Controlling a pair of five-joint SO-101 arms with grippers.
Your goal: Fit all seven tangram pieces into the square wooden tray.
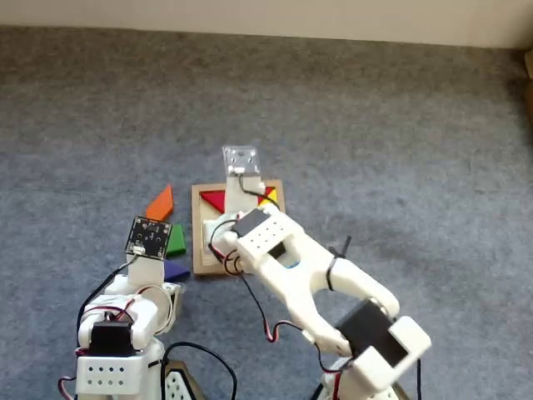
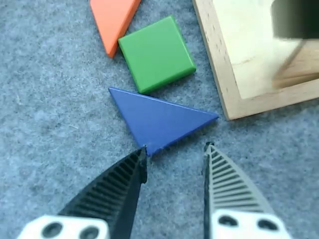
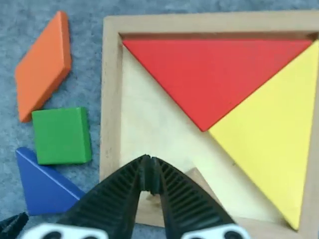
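1. The square wooden tray [image 1: 197, 242] is being overhung by the right arm [image 1: 287, 254]
2. The left gripper [image 2: 175, 149] is being held spread at the blue triangle [image 2: 159, 119]
3. The right gripper [image 3: 149, 167] is being held pressed together, empty, over the tray's bare floor beside the red triangle [image 3: 209, 69]

My gripper [image 3: 149, 180] sits over the tray [image 3: 110, 99], jaws pressed together. Inside, a red triangle [image 3: 209, 69] touches a yellow triangle [image 3: 269, 144]. Outside lie an orange parallelogram [image 3: 44, 64], a green square [image 3: 62, 135], a blue triangle [image 3: 45, 186].

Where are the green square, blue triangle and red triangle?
green square [image 2: 157, 54], left wrist view, face centre
blue triangle [image 2: 159, 120], left wrist view, face centre
red triangle [image 3: 212, 69], right wrist view, face centre
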